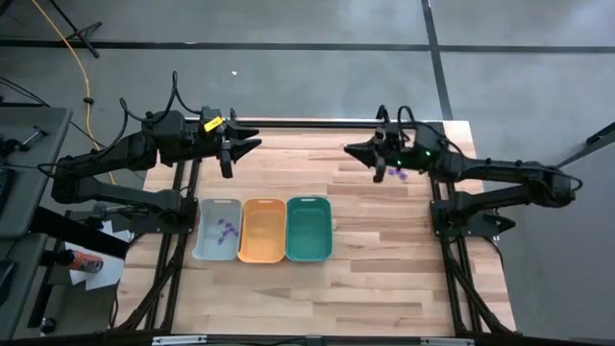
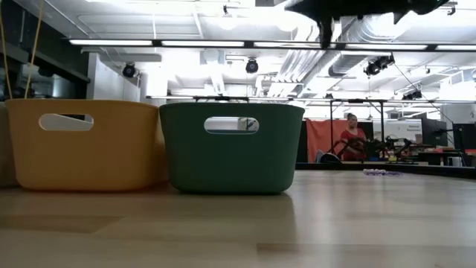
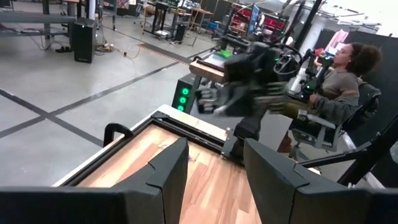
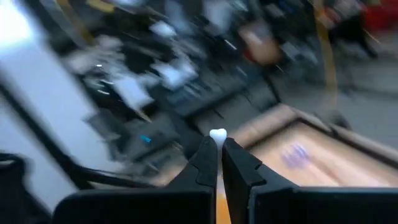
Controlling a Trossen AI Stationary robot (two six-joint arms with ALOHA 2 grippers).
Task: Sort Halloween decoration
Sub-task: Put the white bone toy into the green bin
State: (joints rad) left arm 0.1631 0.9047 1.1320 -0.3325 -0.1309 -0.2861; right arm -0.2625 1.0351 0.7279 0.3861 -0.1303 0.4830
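High view shows the wooden worktop (image 1: pixel 375 288) filling the middle of the frame, with three trays in a row at lower centre-left: grey tray (image 1: pixel 217 230), orange tray (image 1: pixel 262 231) and teal tray (image 1: pixel 308 229). The left gripper (image 1: pixel 227 149) hovers at upper left with its jaws apart and empty, waiting. The right gripper (image 1: pixel 357 152) is at upper centre-right, and the right wrist view shows its jaws (image 4: pixel 219 163) pinched together on a small white piece (image 4: pixel 217 134). A few purple pieces (image 1: pixel 227 229) lie in the grey tray, and a loose purple cluster (image 1: pixel 398 174) sits on the worktop just beside the right arm. To do this well, the white piece probably belongs in another tray than the purple; keep the pinch firm, travel level toward the trays, and release low over the chosen tray's centre.
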